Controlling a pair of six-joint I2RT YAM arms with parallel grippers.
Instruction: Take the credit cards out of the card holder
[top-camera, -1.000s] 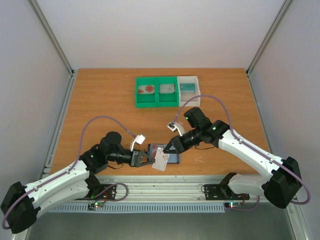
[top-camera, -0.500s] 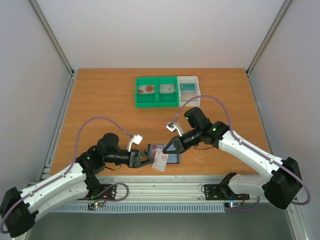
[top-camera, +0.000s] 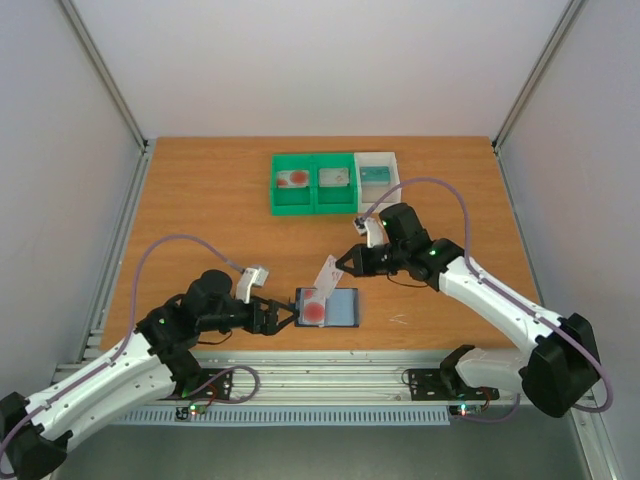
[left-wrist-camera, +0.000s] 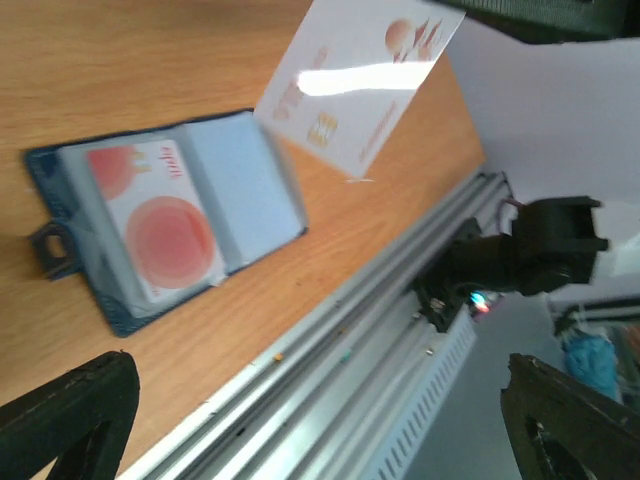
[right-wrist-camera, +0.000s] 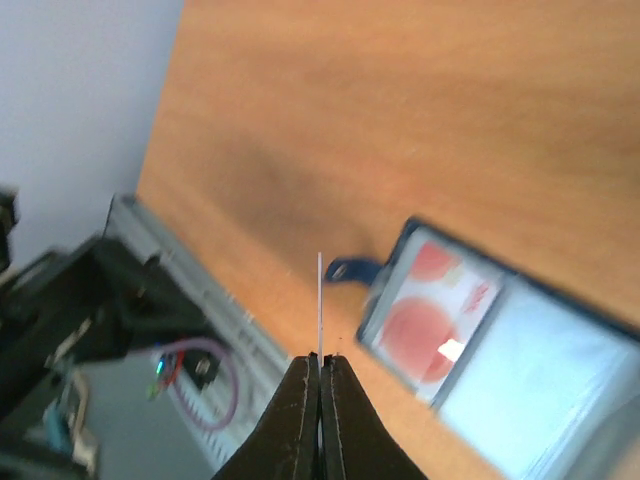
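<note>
The card holder (top-camera: 340, 308) lies open on the table near the front edge, a pale credit card with a red blotch (top-camera: 314, 309) in its left panel. My right gripper (top-camera: 343, 268) is shut on another pale credit card (top-camera: 327, 272), held tilted in the air just behind the holder. That card shows edge-on (right-wrist-camera: 319, 300) between my shut right gripper (right-wrist-camera: 320, 358), with the holder (right-wrist-camera: 520, 360) lying below. My left gripper (top-camera: 284, 314) stands open just left of the holder, touching nothing. In the left wrist view the holder (left-wrist-camera: 240, 190) and held card (left-wrist-camera: 355, 70) lie ahead of my left gripper (left-wrist-camera: 320, 420).
A green two-compartment bin (top-camera: 313, 205) and a white bin (top-camera: 378, 157) stand at the back centre, each compartment holding a card. The aluminium rail (top-camera: 330, 370) runs along the table's front edge, just in front of the holder.
My left gripper opened and backed off to the left of the holder. My right gripper shut on the pale card and drew it back, clear of the holder.
</note>
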